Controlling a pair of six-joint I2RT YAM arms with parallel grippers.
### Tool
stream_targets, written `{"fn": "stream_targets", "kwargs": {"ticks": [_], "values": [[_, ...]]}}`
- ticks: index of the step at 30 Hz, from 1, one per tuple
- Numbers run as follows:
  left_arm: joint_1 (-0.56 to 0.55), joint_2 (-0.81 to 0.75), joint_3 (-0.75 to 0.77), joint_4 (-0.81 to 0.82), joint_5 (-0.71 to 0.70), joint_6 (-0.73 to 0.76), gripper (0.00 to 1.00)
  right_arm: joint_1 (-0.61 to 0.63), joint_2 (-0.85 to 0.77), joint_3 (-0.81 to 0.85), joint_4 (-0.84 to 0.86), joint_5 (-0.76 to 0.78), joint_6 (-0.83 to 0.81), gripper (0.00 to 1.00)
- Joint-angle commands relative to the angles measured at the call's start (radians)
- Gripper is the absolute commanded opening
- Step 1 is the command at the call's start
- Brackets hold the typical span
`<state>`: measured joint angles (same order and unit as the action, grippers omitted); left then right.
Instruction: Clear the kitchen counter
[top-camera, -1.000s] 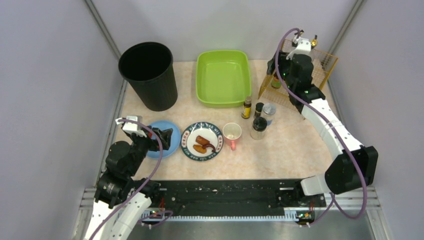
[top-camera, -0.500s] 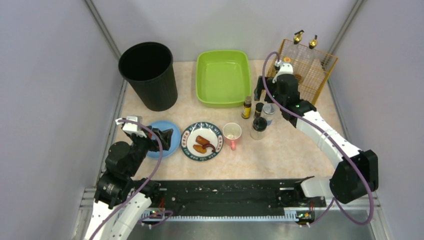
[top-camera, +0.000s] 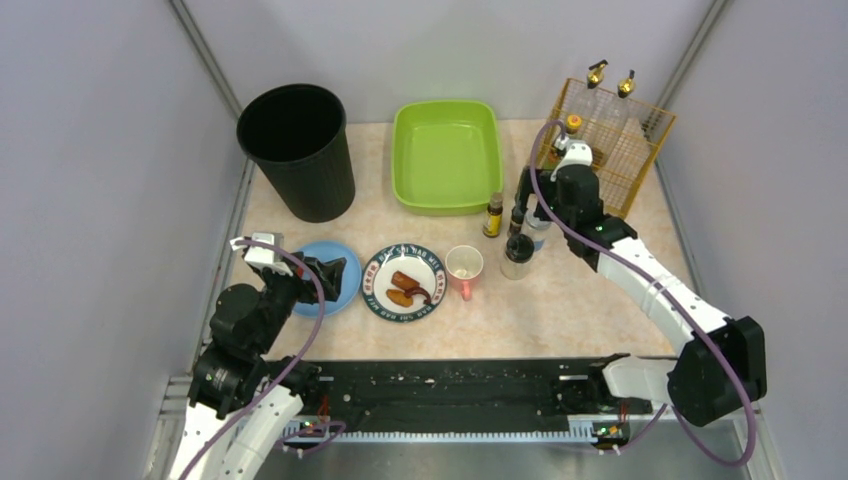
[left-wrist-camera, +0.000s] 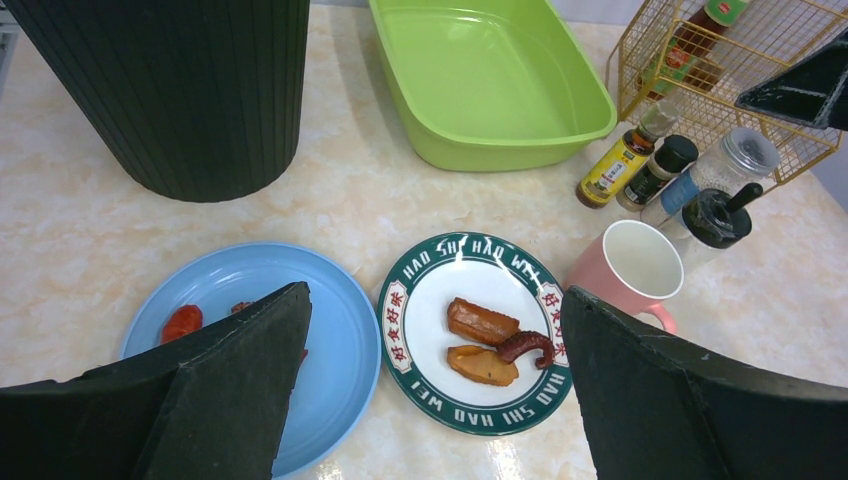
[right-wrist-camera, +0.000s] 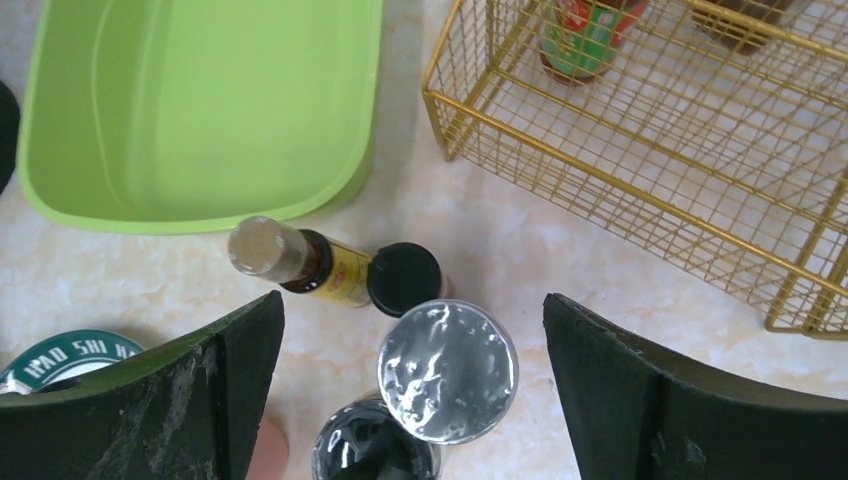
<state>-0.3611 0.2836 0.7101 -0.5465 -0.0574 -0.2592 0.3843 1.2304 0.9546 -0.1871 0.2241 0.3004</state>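
You are working over a beige, faintly speckled counter (top-camera: 580, 290) that is stretching from the arm bases to the far wall of a booth with plain grey sides. A black ribbed bin (top-camera: 297, 150) is standing at the far left, a lime-green tub (top-camera: 446, 155) is sitting beside it, and a gold wire basket (top-camera: 645, 140) is standing at the far right, holding a red-and-green labelled bottle (right-wrist-camera: 585, 30).

Nearer you, a blue plate (left-wrist-camera: 340, 340) is carrying a small red scrap (left-wrist-camera: 182, 322). Just beside it, a green-rimmed plate (left-wrist-camera: 400, 300) is holding two brown pieces and a dark curled one (left-wrist-camera: 485, 345). A pink mug (left-wrist-camera: 632, 265) is standing just right of that plate.

Your left pincer (left-wrist-camera: 432, 300) is hanging spread wide above the two plates, gripping nothing. Your right pincer (right-wrist-camera: 412, 300) is likewise gaping wide over a tight cluster: a yellow-labelled bottle (right-wrist-camera: 300, 262), a black-capped bottle (right-wrist-camera: 404, 279), a silver-lidded jar (right-wrist-camera: 447, 370) and a black-lidded jar (right-wrist-camera: 375, 450).
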Motion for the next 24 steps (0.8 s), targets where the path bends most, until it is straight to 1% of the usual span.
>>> {"fn": "stream_targets", "kwargs": {"ticks": [1,3,14,21,24], "values": [[-0.003,-0.006,-0.001,0.034,0.003,0.008,0.99,0.015,-0.022,-0.023,-0.005,0.059,0.005,0.98],[-0.004,-0.007,-0.002,0.035,0.002,0.008,0.99,0.015,-0.018,-0.03,-0.01,0.08,0.002,0.98],[-0.004,-0.005,-0.003,0.036,0.007,0.008,0.99,0.034,0.013,-0.048,-0.012,0.049,0.006,0.92],[-0.003,-0.007,-0.002,0.036,0.01,0.007,0.99,0.038,0.038,-0.053,-0.018,0.088,0.005,0.91],[-0.003,-0.006,-0.002,0.035,0.011,0.007,0.99,0.039,0.047,-0.054,-0.017,0.089,0.004,0.89]]}}
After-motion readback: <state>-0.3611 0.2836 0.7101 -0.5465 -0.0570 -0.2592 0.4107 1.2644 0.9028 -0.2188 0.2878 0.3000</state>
